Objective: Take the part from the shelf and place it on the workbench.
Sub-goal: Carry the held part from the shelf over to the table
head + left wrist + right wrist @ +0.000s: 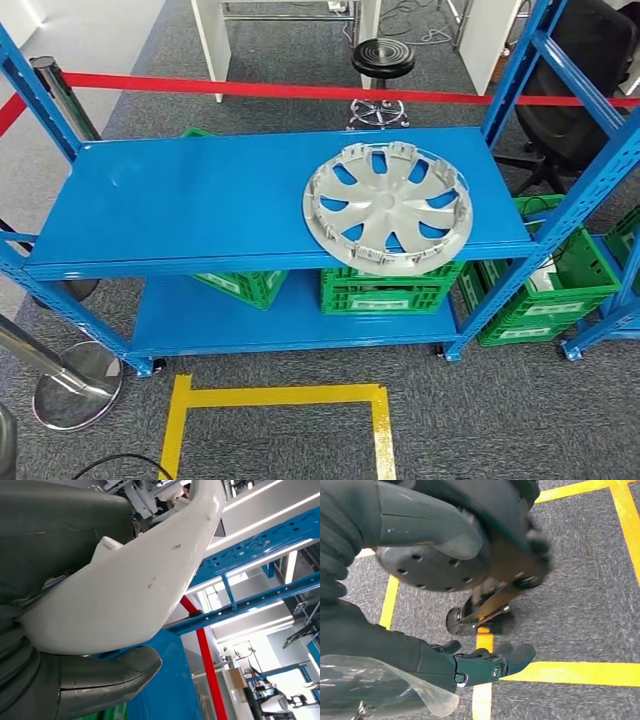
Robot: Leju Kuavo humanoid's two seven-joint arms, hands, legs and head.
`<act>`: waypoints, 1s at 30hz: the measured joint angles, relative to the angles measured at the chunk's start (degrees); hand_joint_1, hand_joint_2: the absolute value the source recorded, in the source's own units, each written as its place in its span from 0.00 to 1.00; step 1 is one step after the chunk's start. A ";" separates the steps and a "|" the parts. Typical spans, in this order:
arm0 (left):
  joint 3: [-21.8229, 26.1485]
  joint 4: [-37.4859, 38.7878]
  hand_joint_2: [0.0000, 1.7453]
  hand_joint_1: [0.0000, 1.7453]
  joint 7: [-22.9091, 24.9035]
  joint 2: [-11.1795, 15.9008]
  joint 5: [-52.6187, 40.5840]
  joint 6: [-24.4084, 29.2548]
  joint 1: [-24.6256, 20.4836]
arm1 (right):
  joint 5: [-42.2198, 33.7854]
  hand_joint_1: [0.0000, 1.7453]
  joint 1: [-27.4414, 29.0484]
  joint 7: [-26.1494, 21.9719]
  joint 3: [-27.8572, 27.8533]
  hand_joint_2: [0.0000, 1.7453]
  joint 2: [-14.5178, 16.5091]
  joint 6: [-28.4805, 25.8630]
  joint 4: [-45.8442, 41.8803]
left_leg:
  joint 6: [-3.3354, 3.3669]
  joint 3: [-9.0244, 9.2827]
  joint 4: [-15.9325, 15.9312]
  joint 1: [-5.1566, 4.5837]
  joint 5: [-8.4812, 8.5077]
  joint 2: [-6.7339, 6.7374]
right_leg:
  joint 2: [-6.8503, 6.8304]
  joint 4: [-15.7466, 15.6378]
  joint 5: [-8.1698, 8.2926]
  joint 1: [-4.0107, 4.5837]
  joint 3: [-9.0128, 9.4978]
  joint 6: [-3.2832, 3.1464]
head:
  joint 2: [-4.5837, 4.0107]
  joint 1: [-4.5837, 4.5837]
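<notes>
While the hubcap (387,207) lies flat on the top board of the blue shelf (189,200), toward its right end and with its near rim at or just over the front edge, the item counts as not yet taken.

Hands:
- Right hand (388,640): hangs over the carpet and yellow floor tape, fingers (490,667) stretched out and apart from the thumb, holding nothing.
- Left hand (75,685): the thumb lies beside a white curved shell. The fingers are hidden, so whether it is closed or holding anything cannot be told.

Risks, as judged:
- A push from the front would likely slide the hubcap back. A downward press on the near rim could tip it off the edge to the floor.
- It is wide, thin and slotted, and fingers may catch in an opening or pinch only the lip, letting it swing and slip.
- The slanted blue post (573,200) stands near its right side, so an arm reaching from that side could strike it.

Containers:
- Green crate (381,292) on the lower board, directly under the hubcap. Contents hidden by the top board.
- Green crate (243,285) on the lower board, further left. Contents hidden.
- Green crate (547,300) to the right, beyond the post. It holds something white and a dark cord, otherwise unclear.
</notes>
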 joint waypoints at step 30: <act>-1.39 0.49 1.00 1.00 0.00 0.11 -4.94 1.47 -1.72 | -10.94 0.00 3.37 5.33 11.58 1.00 -0.48 -3.43 -1.08 | 0.48 -1.55 0.21 -0.18 0.84 0.13 | -0.07 2.80 -1.12 0.34 -1.46 -0.47 | 0.00 0.08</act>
